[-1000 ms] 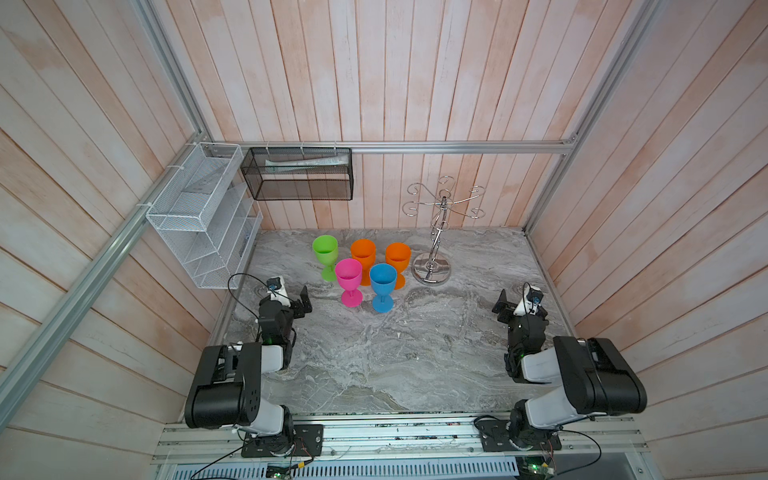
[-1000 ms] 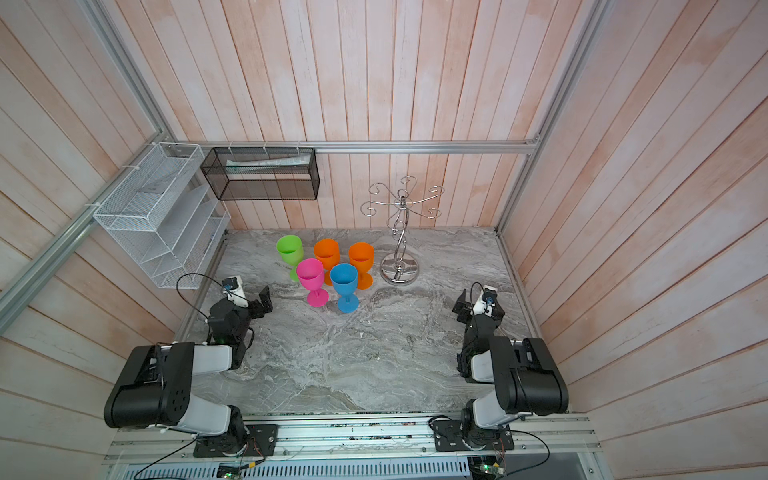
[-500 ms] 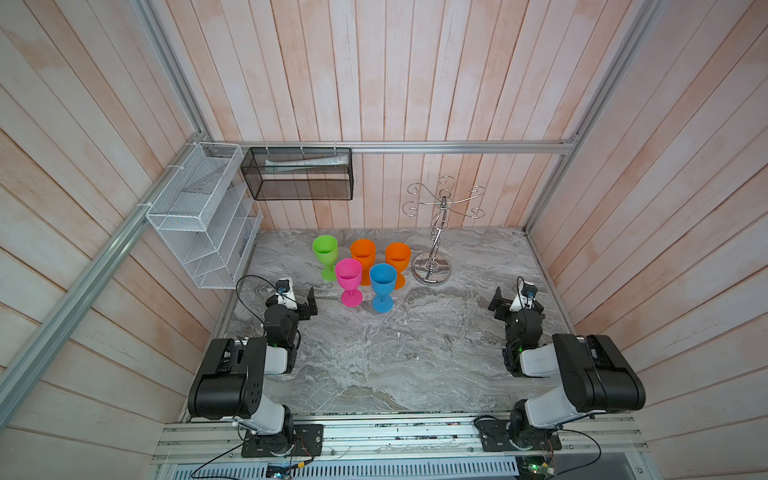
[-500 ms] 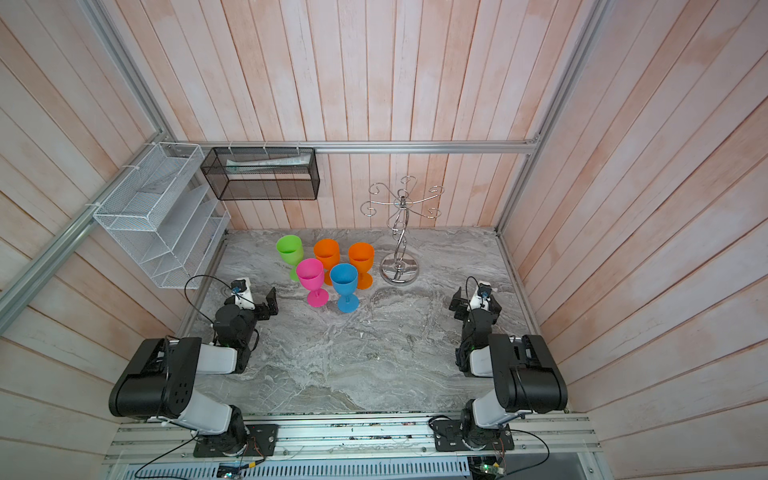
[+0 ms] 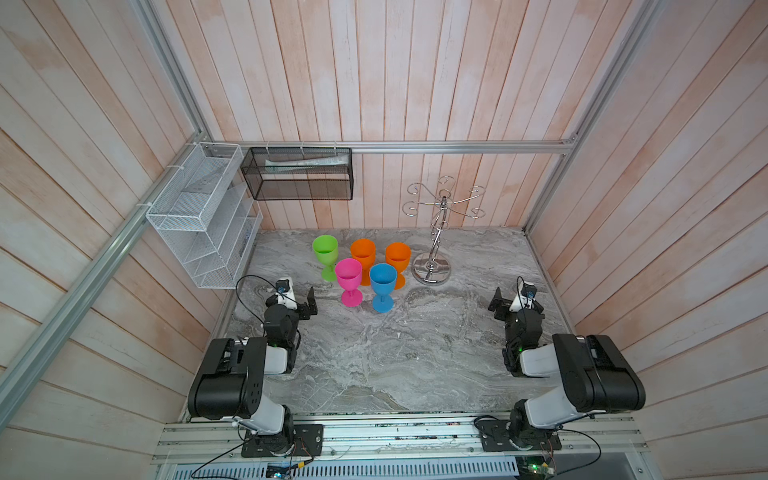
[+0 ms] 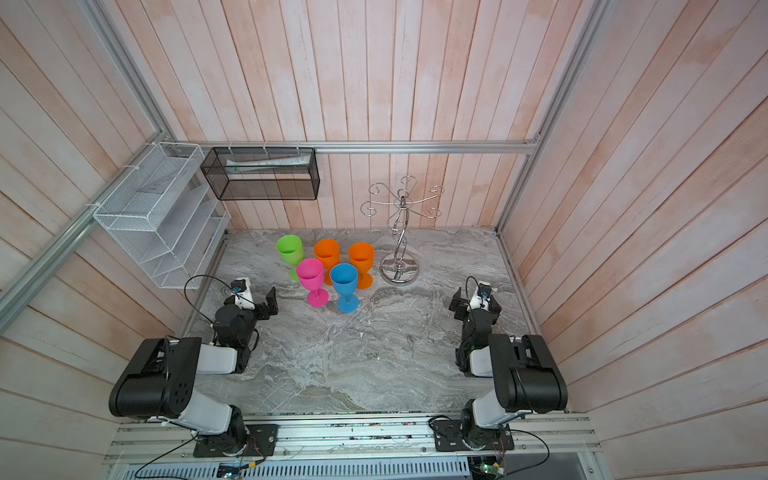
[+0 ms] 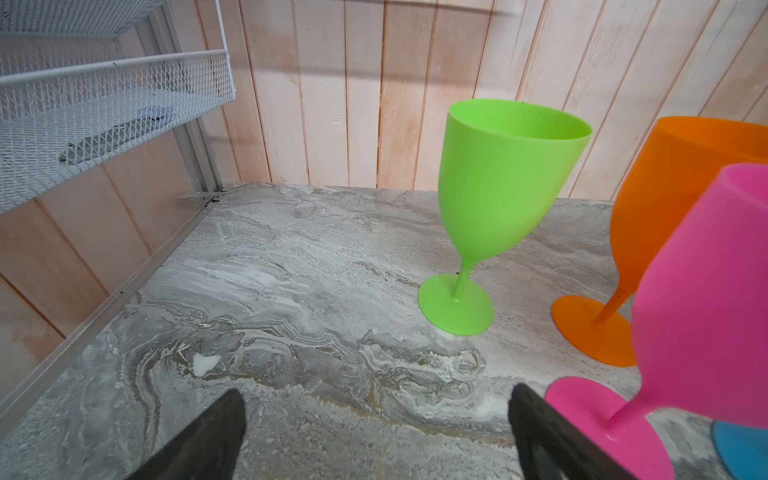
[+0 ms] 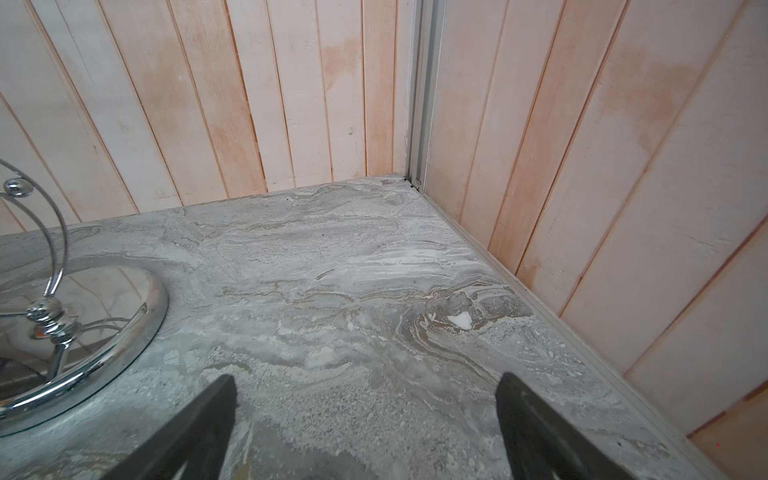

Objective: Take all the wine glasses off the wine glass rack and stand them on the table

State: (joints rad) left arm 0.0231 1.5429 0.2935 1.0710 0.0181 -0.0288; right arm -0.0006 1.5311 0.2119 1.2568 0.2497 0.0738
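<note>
Look at the wine glass rack (image 5: 437, 230) first. Its curled arms are all bare, so nothing hangs there to lift off (the job looks done to me). Five plastic wine glasses stand upright on the tabletop (image 5: 415, 357), bunched on the left arm's side of the rack. The nearest orange wine glass (image 5: 397, 258) is just beside the rack's round base.

Your left end effector (image 7: 376, 419) is spread wide and holds nothing. One finger is about a glass's width from the pink wine glass (image 7: 702, 291). Swing that way and you could tip it into the blue wine glass (image 5: 382, 280), which stands nearer the rack.

Your right end effector (image 8: 365, 411) is wide and empty too, near the rack's base on the other side. Bump that base and the tall rack may wobble or fall onto the glasses.
</note>
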